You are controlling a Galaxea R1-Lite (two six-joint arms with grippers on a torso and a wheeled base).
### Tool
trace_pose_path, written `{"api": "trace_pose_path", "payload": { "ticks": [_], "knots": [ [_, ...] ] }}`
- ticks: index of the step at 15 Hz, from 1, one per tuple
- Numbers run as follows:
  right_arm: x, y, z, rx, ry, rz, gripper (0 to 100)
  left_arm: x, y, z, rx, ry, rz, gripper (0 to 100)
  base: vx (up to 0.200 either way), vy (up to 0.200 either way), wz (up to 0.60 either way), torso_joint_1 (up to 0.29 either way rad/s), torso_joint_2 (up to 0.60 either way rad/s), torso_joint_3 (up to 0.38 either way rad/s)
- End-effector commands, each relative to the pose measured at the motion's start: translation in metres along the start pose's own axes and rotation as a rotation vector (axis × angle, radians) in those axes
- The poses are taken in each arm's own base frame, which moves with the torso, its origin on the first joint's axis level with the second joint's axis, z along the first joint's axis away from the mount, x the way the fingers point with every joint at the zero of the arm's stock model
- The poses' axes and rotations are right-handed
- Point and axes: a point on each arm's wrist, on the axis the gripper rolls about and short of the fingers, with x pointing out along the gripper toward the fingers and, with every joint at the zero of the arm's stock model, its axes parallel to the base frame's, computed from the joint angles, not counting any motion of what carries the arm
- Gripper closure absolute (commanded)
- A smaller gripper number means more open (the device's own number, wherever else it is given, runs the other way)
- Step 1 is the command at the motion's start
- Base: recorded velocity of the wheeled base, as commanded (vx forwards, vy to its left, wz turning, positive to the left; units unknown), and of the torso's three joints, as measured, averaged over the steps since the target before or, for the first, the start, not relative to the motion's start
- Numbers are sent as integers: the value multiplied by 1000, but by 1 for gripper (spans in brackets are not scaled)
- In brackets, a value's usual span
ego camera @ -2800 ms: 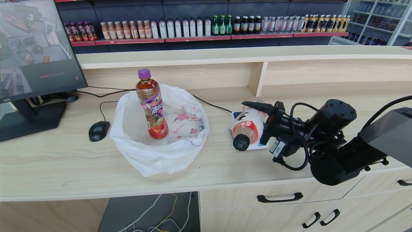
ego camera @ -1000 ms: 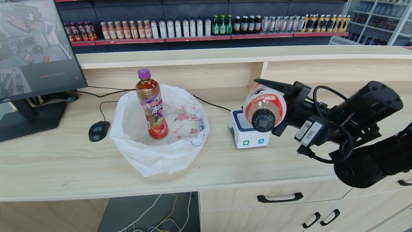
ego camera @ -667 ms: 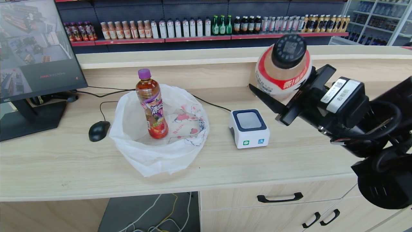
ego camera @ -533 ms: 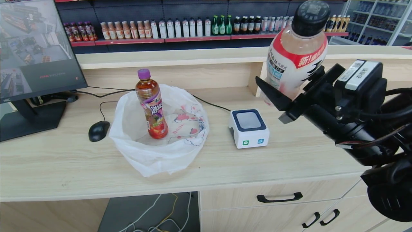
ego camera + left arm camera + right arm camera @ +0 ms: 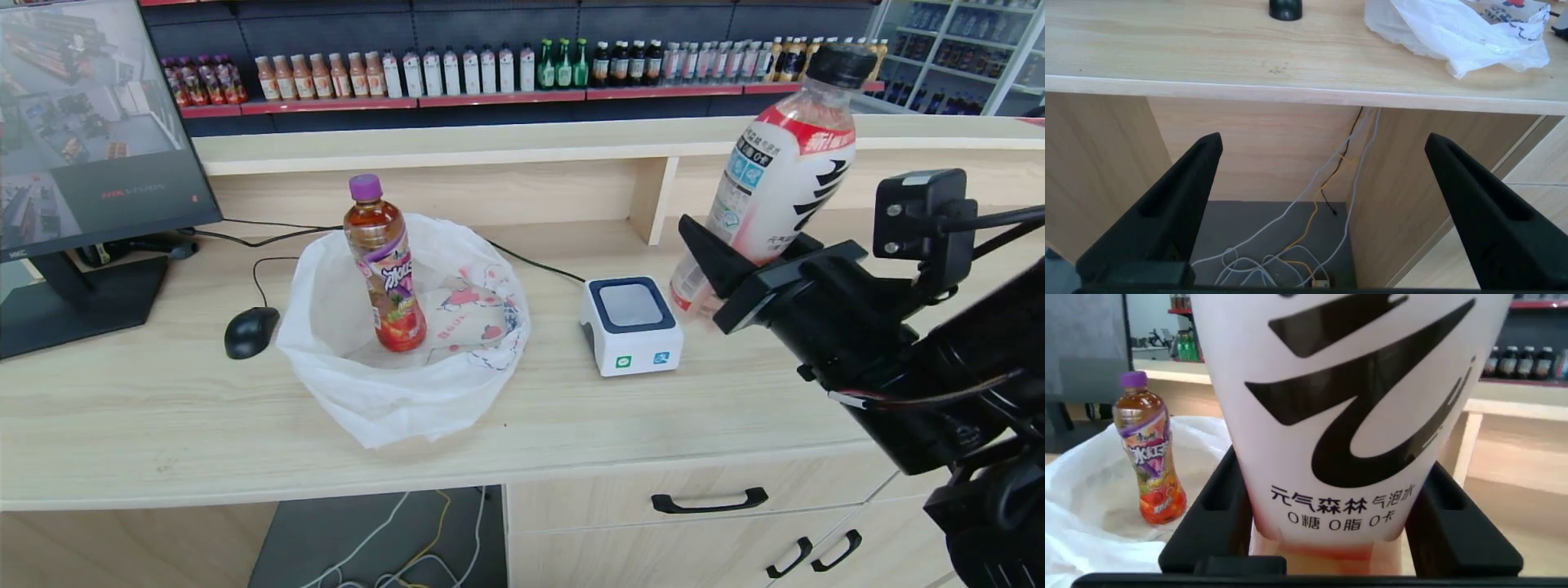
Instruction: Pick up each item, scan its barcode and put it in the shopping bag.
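Right pincer (image 5: 722,261): closed on the lower body of the clear plastic drink bottle with the white label and black cap (image 5: 775,180), one finger on each side. The right wrist view shows the label pressed between both black fingers.

Held bottle: in the air above the tabletop (image 5: 163,425), just to the right of the small white box scanner with the dark glass top (image 5: 631,322). Cap up and leaning slightly away from the bag.

What changed: a few seconds ago this bottle lay on its side over the scanner glass. It has since been lifted off and swung from cap-toward-camera to near upright, and the scanner top is now uncovered.

Meaning for the task: the scan pass looks finished for this item, though nothing shows whether the code was read. The remaining step would be carrying the bottle leftward over the scanner and setting it in the bag.

White plastic shopping bag (image 5: 384,400): open-mouthed on the tabletop left of the scanner. The amber tea bottle with the purple cap (image 5: 385,269) already stands upright inside, so free room is on the scanner side.

Left pincer (image 5: 1323,155): spread wide and holding nothing, low in front of the tabletop edge, well apart from the bag.
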Motion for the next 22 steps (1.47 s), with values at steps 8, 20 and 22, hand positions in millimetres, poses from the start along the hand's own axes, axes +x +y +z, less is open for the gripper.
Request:
{"api": "trace_pose_path", "payload": {
  "ticks": [8,20,22],
  "knots": [
    [-2,-10,-15,38,57,-60,100,0,0,0,2,0,1,0,-50,0,0,2,2,1],
    [6,-11,-3,45,-3,-65,100,0,0,0,-7,1,1,0,0,133,0,2,1,1],
    [9,-9,-5,45,-3,-61,100,0,0,0,-6,1,1,0,0,200,0,-2,2,2]
  ]
}}
